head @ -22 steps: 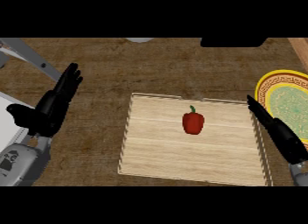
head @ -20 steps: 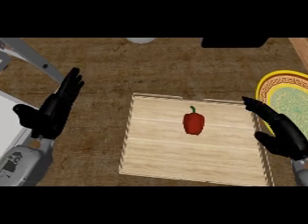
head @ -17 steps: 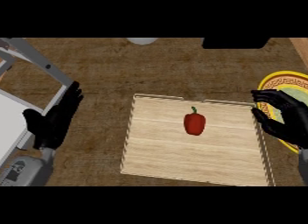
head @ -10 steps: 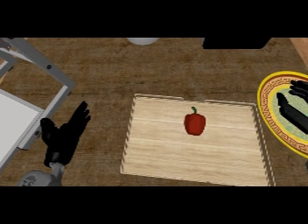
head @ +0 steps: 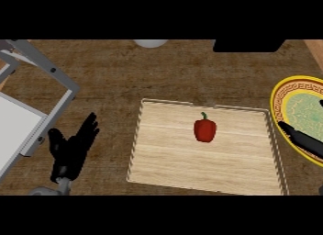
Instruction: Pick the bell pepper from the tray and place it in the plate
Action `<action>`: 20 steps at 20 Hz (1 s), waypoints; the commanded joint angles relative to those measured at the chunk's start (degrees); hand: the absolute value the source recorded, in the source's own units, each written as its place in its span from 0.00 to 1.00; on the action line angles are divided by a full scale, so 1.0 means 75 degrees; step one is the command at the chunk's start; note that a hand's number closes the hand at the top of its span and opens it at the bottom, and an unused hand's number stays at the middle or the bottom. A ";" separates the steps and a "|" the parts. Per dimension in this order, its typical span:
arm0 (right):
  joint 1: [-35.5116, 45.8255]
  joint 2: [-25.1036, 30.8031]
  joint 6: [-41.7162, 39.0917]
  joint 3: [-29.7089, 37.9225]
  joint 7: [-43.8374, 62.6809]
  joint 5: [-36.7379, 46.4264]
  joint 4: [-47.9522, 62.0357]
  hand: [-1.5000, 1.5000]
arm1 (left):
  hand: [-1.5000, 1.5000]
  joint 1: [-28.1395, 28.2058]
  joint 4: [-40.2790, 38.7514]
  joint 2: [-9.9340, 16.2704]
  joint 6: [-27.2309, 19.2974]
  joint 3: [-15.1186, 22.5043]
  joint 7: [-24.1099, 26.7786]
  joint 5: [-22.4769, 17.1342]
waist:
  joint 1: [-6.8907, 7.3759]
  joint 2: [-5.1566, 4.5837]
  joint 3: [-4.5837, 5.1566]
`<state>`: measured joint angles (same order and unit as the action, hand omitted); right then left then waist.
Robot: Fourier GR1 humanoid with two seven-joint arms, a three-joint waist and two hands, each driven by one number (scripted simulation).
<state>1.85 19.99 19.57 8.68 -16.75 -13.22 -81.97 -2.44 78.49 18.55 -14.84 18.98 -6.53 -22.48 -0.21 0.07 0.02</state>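
One view, head: counter from above.
Pepper [head: 205, 130]: red, lying alone mid tray [head: 164, 165].
Plate [head: 289, 96]: just right of tray.
Left hand [head: 69, 151]: fingers straight, left of tray.
Right hand [head: 318, 146]: fingers spread over plate, holding nothing.

Red bell pepper [head: 205, 130] with short dark-green stem lay on pale wooden tray [head: 165, 163], a little above tray's centre, stem pointing to far rim. Nothing touched it. Tray was rectangular, low-rimmed, flat on counter. Round plate [head: 286, 94], yellow rim, patterned orange band, pale green centre, sat just beside tray's right edge, partly cut off by view's right side.
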 commanded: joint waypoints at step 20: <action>0.0926 0.0631 -0.1208 -0.3199 0.6381 0.3694 -0.2053 0.00 | 0.50 0.0294 0.0503 -0.0355 0.0161 -0.0302 -0.0439 0.0611 | 0.0059 -0.0003 -0.0002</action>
<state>7.26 27.95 10.88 -13.65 27.54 9.70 -98.19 -2.00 78.87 16.96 -12.59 16.48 -8.22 -20.06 0.22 0.02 0.05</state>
